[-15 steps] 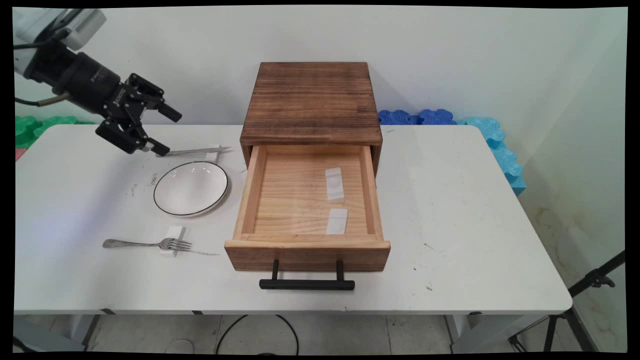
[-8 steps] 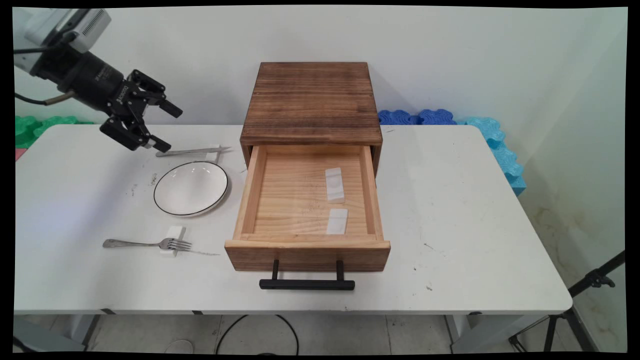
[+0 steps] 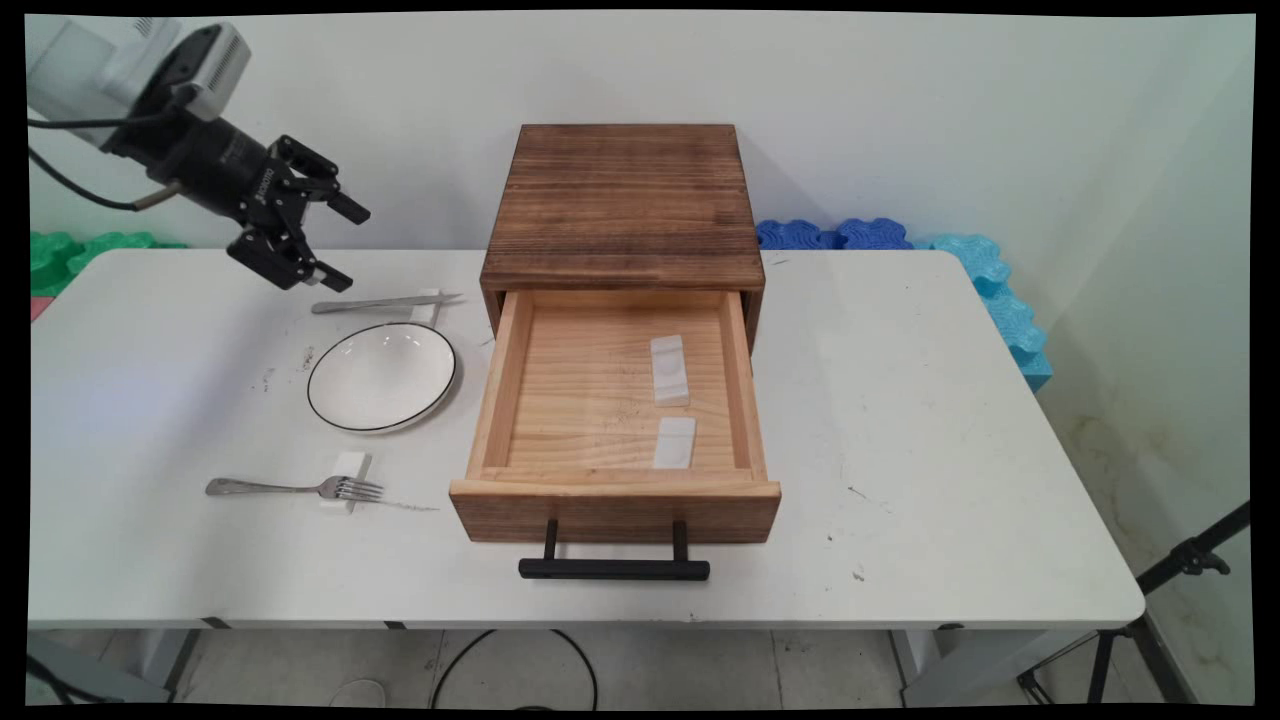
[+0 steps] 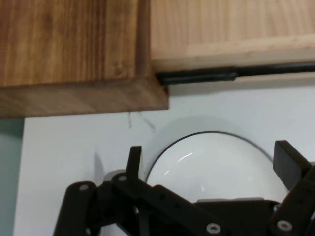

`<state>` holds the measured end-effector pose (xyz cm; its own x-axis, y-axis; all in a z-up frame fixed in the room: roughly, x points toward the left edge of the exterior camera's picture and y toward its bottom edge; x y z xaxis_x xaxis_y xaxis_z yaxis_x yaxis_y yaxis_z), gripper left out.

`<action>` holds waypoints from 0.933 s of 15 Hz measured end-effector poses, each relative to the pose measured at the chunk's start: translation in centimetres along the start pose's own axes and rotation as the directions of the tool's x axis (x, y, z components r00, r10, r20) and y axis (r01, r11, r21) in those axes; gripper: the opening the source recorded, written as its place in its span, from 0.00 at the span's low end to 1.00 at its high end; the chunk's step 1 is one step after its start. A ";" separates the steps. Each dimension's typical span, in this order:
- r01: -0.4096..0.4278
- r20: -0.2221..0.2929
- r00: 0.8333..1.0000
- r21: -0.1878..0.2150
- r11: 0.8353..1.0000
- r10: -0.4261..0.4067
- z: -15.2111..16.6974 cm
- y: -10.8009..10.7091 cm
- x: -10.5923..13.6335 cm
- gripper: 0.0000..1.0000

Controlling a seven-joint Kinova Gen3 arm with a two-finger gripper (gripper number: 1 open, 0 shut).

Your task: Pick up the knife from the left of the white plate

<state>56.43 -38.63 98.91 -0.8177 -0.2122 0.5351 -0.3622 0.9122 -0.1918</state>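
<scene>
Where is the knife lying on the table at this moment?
In the main view the knife lies on the table's far left part, just behind the white plate and left of the wooden drawer box. The open gripper hangs above its handle end.

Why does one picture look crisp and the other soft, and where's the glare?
Main view: even light, sharp, soft shadow beside the wooden drawer box. Hand view: soft, with the gripper looming dark; glare streaks curve across the white plate, as in the main view.
</scene>
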 end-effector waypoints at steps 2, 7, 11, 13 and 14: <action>-0.002 0.018 1.000 0.019 1.000 0.001 0.7 -0.9 -0.5 1.00; 0.003 0.068 0.998 0.065 0.998 -0.007 2.9 -3.5 -2.1 1.00; 0.009 0.107 0.994 0.092 0.996 -0.019 4.9 -5.4 -3.8 1.00; 0.011 0.122 0.992 0.101 0.995 -0.024 5.7 -6.2 -4.4 1.00; 0.012 0.128 0.991 0.104 0.994 -0.025 6.0 -6.5 -4.7 1.00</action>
<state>59.96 -45.63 92.70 -0.8588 -0.2785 0.4300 -0.4168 0.8679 -0.2702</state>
